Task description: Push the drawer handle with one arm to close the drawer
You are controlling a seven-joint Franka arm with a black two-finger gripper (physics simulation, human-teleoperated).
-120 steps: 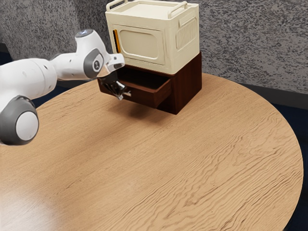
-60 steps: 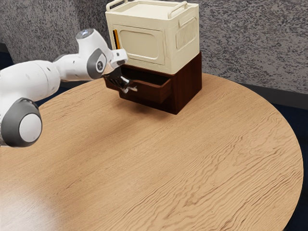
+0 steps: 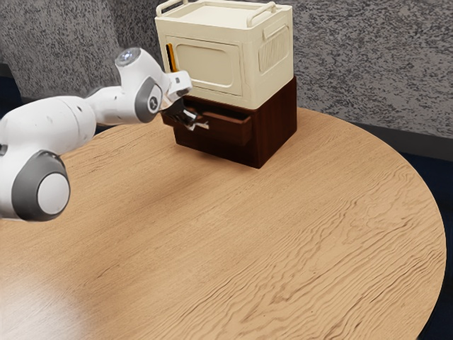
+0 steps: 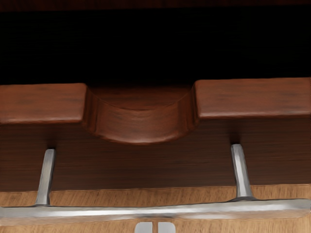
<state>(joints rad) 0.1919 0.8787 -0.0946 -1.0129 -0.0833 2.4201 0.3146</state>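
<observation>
In the exterior view my gripper [image 3: 185, 119] is at the front of the dark brown drawer [image 3: 230, 132], by its silver handle [image 3: 202, 126]. The drawer stands a little way out of the cabinet [image 3: 277, 124]. Seen from the wrist, the two pale fingertips of my gripper [image 4: 155, 227] are close together, shut, beside the middle of the handle's bar [image 4: 112, 212] with nothing between them. The bar runs across on two posts in front of the drawer front [image 4: 141, 165], whose top edge has a rounded notch. A dark gap lies behind that edge.
A cream box [image 3: 209, 62] with raised rails and an orange-and-black strip rests on top of the cabinet. Around the cabinet spreads the round wooden table [image 3: 248, 241], with a grey textured wall [image 3: 375, 71] behind.
The drawer has slid inward, leaving a much narrower opening. My gripper has moved with it, toward the cabinet and slightly up in the exterior view.
</observation>
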